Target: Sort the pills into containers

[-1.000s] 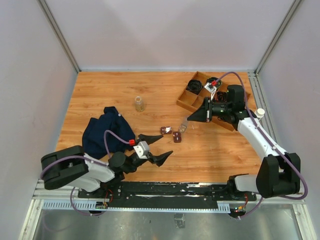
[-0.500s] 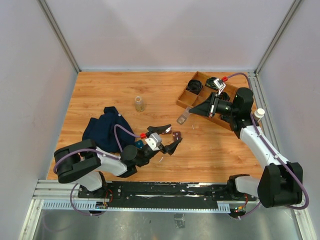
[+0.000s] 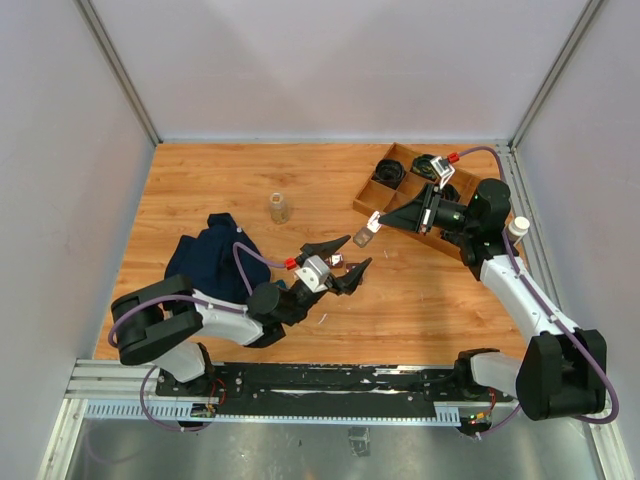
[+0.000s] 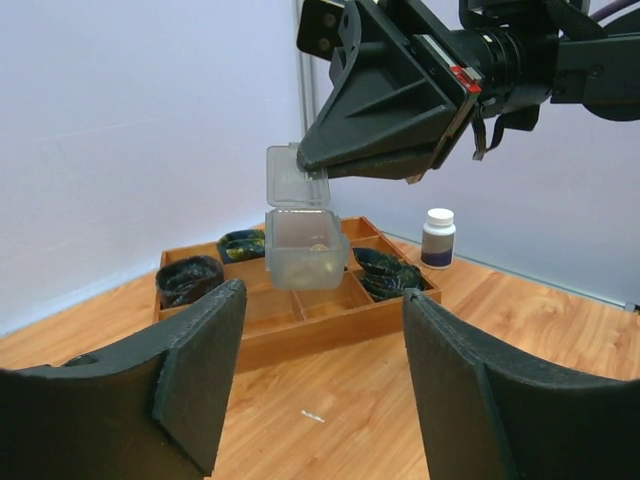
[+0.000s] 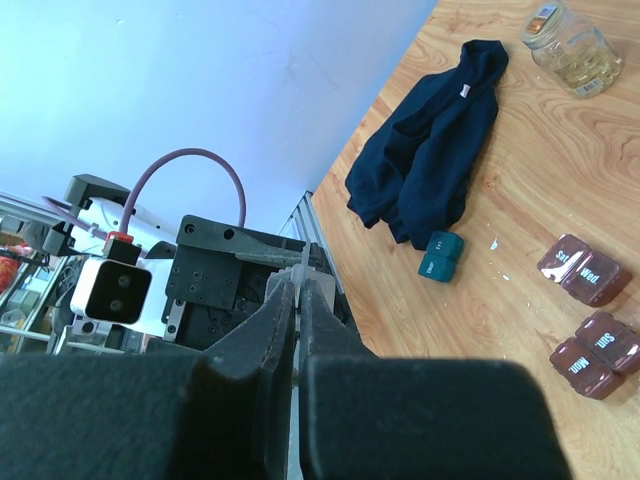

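The left arm lies low over the table (image 3: 200, 180), elbow bent, left gripper (image 3: 354, 254) tilted upward with fingers spread and empty. The brown containers (image 5: 585, 272) sit on the wood below. Beyond, the right arm reaches in level, right gripper (image 4: 315, 172) pinched on the open lid of a clear box (image 4: 305, 250) hanging in mid-air.

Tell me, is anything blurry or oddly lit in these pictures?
Top view: even light, soft shadows, everything sharp. Left wrist view: the left fingers loom dark and soft, the clear box beyond is crisp. Right wrist view: the right fingers are a black blur, the wall looks bluish, the table steeply tilted.
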Robot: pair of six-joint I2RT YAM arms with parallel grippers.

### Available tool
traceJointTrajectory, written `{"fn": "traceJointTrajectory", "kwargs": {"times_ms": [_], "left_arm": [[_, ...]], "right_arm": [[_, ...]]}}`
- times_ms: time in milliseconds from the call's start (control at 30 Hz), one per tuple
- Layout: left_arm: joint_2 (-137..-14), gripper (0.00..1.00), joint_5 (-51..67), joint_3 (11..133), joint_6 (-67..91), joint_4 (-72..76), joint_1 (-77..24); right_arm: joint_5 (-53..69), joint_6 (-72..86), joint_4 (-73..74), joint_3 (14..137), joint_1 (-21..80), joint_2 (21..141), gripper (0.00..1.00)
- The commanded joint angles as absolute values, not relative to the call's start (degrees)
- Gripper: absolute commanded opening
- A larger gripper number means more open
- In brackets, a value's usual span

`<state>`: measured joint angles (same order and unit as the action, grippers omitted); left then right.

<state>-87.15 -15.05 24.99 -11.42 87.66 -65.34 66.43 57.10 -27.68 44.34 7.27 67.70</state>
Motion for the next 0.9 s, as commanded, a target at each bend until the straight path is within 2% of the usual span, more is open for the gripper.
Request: {"fn": "traceJointTrajectory", "kwargs": {"times_ms": [0, 267, 367, 867], "left_arm": [[-88.2, 0.65, -16.3, 27.1, -13.8, 102.4, -65.7], [-89.5, 0.63, -18.2, 29.0, -14.2, 102.5, -65.7], [-89.9, 0.58, -18.7, 29.6, -14.4, 102.5, -65.8], [-90.0, 0.57, -20.6, 30.3, -15.0, 102.6, -65.7]], "right_arm": [[66.5, 58.2, -30.5, 43.5, 6.5, 66.2, 0.01], [66.6, 58.3, -30.6, 43.2, 6.4, 66.1, 0.01], [66.6, 58.0, -30.4, 43.2, 6.5, 66.1, 0.01], [66.4, 57.4, -29.6, 43.0, 6.5, 66.2, 0.01]]}}
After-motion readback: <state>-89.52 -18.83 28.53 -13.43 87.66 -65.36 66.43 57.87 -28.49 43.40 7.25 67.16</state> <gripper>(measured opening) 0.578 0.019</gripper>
